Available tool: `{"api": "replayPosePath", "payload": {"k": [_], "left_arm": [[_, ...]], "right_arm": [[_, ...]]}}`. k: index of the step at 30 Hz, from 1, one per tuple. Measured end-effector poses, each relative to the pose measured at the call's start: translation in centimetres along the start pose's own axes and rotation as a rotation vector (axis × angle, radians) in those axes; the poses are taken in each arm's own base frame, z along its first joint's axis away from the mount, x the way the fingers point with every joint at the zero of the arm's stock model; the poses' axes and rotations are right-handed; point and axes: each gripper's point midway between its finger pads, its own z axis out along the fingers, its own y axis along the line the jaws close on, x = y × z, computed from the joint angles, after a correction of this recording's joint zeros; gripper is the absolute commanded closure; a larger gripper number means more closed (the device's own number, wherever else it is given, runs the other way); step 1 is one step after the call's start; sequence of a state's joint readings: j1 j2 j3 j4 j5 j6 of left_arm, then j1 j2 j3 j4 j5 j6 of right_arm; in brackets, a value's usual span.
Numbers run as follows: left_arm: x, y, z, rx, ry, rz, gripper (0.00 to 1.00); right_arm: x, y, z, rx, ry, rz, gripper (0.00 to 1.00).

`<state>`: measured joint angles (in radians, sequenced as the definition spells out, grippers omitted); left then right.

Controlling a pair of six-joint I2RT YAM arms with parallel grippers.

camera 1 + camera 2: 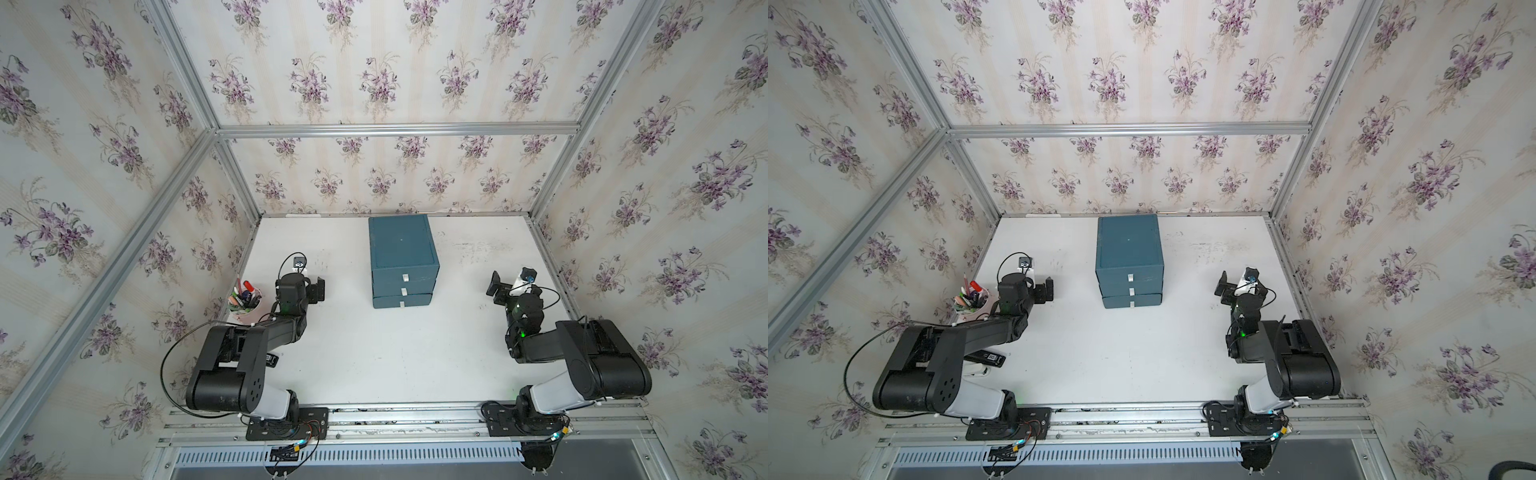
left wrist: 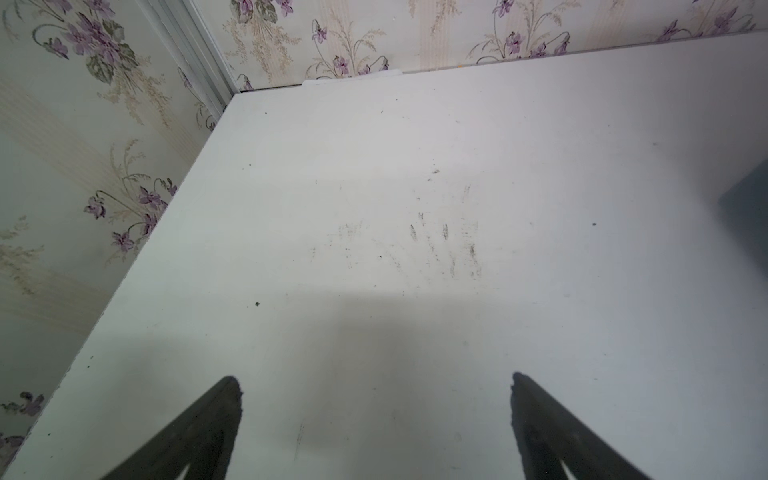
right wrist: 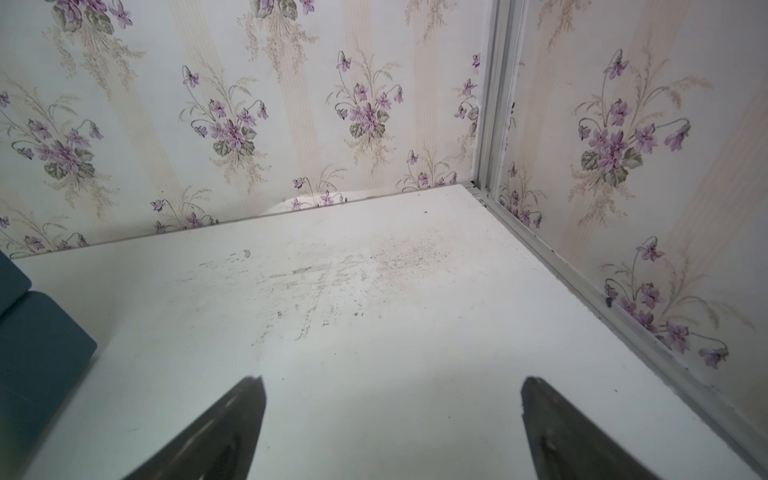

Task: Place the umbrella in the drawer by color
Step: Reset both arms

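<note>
The left gripper (image 2: 376, 384) and right gripper (image 3: 390, 384) hang over the table (image 1: 395, 353) with jaws wide apart, one on each side of the blue chest (image 1: 402, 262), whose three drawers are shut. A cup (image 1: 244, 301) of pens stands by the left arm. A dark labelled thing (image 1: 988, 357) lies part hidden under that arm, perhaps the umbrella, though I cannot tell.

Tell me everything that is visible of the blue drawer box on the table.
The drawer box is a dark teal-blue cabinet, seemingly painted wood, with a flat top and three stacked drawers, each with a small white pull at the front centre. All three appear shut. It stands upright on the white table, near the back wall, roughly midway across. Nothing else touches it.
</note>
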<state>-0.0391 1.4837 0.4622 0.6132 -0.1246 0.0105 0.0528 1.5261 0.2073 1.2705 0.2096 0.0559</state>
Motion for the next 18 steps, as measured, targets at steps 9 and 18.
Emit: {"api": "replayPosePath", "payload": {"k": [9,18], "left_arm": [[-0.2,0.0,0.0,0.000,-0.010,0.004,0.00],[-0.3,0.0,0.0,0.000,-0.011,0.004,0.00]], "right_arm": [[0.2,1.3,0.2,-0.062,0.013,-0.031,0.00],[0.3,1.5,0.4,-0.073,0.017,-0.032,0.00]]}}
